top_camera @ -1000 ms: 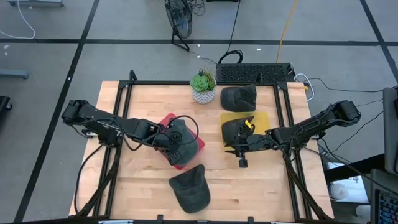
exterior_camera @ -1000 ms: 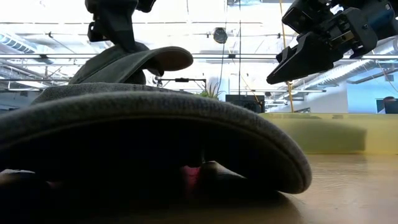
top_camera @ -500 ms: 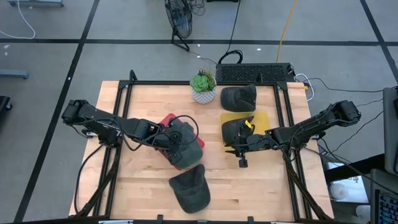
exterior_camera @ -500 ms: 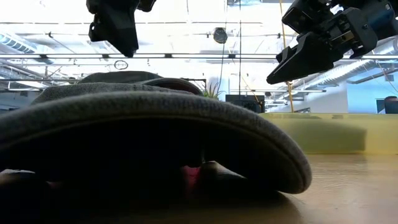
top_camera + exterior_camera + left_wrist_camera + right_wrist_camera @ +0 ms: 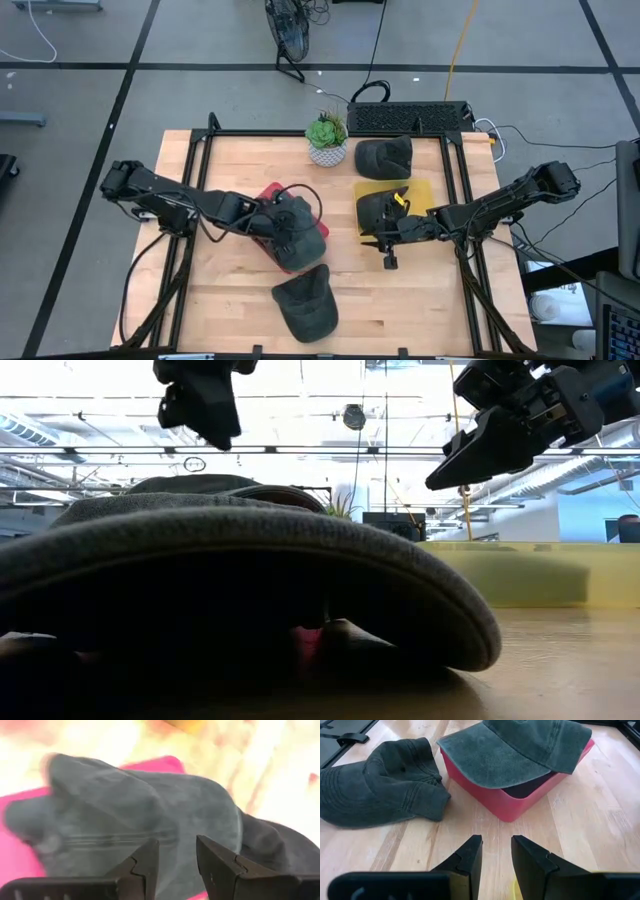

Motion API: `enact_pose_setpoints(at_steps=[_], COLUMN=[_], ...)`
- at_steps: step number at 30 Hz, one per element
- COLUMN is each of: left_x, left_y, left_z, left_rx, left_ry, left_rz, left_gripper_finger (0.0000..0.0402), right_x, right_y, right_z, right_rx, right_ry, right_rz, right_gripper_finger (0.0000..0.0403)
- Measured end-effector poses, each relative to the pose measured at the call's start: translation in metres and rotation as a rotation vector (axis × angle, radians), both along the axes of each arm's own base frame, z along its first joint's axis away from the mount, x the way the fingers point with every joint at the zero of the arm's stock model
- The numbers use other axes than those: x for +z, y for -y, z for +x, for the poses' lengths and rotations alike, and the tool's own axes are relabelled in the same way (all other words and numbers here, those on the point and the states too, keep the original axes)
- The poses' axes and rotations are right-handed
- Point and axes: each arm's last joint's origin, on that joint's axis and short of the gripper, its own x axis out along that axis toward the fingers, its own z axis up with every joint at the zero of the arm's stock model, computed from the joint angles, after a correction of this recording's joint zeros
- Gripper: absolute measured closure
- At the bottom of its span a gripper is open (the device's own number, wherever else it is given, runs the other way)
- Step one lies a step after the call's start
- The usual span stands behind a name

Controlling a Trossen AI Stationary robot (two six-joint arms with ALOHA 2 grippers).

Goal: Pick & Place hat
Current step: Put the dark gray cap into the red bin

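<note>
Nearest the front edge of the light wooden slatted table [image 5: 230,300], a dark grey-green fabric cap [image 5: 305,303] lies flat w/ brim pointing to the front; in the low view its brim [image 5: 250,575] fills the foreground. Just behind it, the red plastic open bin [image 5: 268,195] carries a second grey-green washed-cotton cap [image 5: 300,232] draped over its top, brim overhanging the rim, plain in the right wrist view [image 5: 520,747]. Left arm reaches in from the table's left side, elbow low, forearm stretched toward centre; left gripper [image 5: 285,222] sits directly above that cap, fingers apart w/ a gap between them and nothing clamped, cap surface [image 5: 145,820] just beyond the tips. In the low view the left gripper [image 5: 205,405] hangs clear above the cap's crown. Right arm comes in from the table's right edge, forearm roughly level, wrist pointing toward centre; right gripper [image 5: 388,243] hovers off the wood beside the yellow plastic bin [image 5: 420,190], fingers part-open, empty. In that bin lies a third dark cap [image 5: 380,208]. Farther back, a fourth dark cap [image 5: 385,155] rests on the wood, beside a small green succulent in a white patterned pot [image 5: 327,140]. Beyond the back edge, a black keyboard-like unit [image 5: 410,117].
</note>
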Motion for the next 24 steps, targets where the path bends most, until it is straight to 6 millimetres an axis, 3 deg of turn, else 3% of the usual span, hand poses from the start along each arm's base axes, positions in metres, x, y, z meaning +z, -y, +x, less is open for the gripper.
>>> enact_pose_setpoints(at_steps=[11, 18, 24], left_x=[-0.051, -0.048, -0.034], left_y=[-0.005, -0.018, -0.024], left_z=[0.028, 0.028, 0.022], left_rx=[-0.072, -0.068, -0.066], left_ry=[-0.188, -0.188, -0.144], left_rz=[0.002, 0.013, 0.028], left_gripper_finger=[0.0268, 0.0277, 0.0333], right_x=[-0.001, -0.001, -0.003], right_y=[0.0, 0.0, 0.0], right_z=[0.0, -0.001, -0.001], right_rx=[0.0, 0.0, 0.0], right_ry=[-0.007, -0.014, -0.028], right_rz=[-0.002, -0.004, -0.008], right_gripper_finger=[0.0312, 0.0312, 0.0312])
